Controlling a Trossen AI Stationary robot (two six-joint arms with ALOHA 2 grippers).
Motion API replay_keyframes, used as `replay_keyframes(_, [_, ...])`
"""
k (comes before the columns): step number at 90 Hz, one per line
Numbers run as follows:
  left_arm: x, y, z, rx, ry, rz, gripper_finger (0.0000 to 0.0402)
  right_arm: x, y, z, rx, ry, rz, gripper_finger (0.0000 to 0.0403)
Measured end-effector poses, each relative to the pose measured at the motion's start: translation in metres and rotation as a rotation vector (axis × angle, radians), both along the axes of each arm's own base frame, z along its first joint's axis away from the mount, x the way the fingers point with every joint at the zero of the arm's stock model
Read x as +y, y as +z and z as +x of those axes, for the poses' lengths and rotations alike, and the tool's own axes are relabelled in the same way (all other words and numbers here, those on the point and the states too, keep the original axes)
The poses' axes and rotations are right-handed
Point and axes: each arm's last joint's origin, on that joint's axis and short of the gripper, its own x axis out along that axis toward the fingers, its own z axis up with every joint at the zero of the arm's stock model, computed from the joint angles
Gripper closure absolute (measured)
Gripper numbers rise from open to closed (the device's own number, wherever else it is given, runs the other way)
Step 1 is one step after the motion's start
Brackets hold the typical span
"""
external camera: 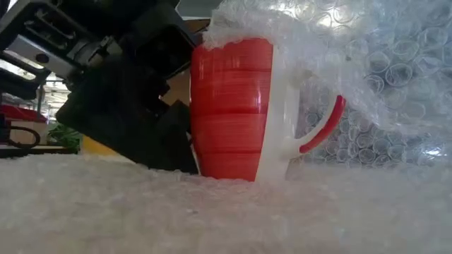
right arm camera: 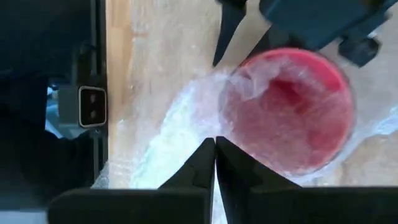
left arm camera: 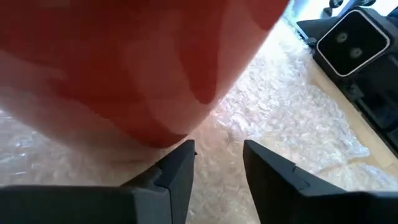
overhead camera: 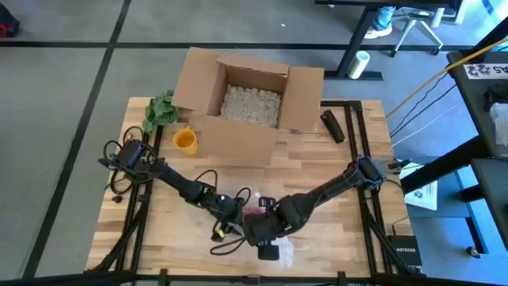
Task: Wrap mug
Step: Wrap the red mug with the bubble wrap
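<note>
Right gripper (right arm camera: 214, 146) pinches bubble wrap (right arm camera: 186, 118) over red mug (right arm camera: 292, 112) — left gripper (left arm camera: 217, 155) open.

A robotics laboratory or workshop. A wooden workbench (overhead camera: 317, 171) stands on a grey floor (overhead camera: 63, 95) marked with dark lines, carrying two fixed dark arms and an open cardboard box (overhead camera: 246, 99). Beside it are a desk leg (overhead camera: 359, 36), an office chair base (overhead camera: 417, 28) and yellow cables (overhead camera: 444, 71).
</note>
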Motion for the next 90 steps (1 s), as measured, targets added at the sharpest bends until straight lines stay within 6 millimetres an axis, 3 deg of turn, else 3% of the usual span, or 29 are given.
replay_keyframes(22, [0.000,0.002,0.002,-0.043,0.002,0.024,0.0280,-0.011,-0.019,0.007,0.004,0.007,0.012,0.0403])
replay_keyframes(43, [0.007,0.002,0.004,-0.042,0.024,0.026,0.0280,-0.034,-0.043,0.019,-0.005,0.005,0.053,0.0403])
replay_keyframes(69, [0.009,0.002,0.005,-0.044,0.030,0.029,0.0280,-0.056,-0.081,0.026,-0.011,0.017,0.208,0.0403])
replay_keyframes(90, [0.009,0.000,0.005,-0.042,0.031,0.029,0.0280,-0.055,-0.082,0.026,-0.017,0.013,0.207,0.0403])
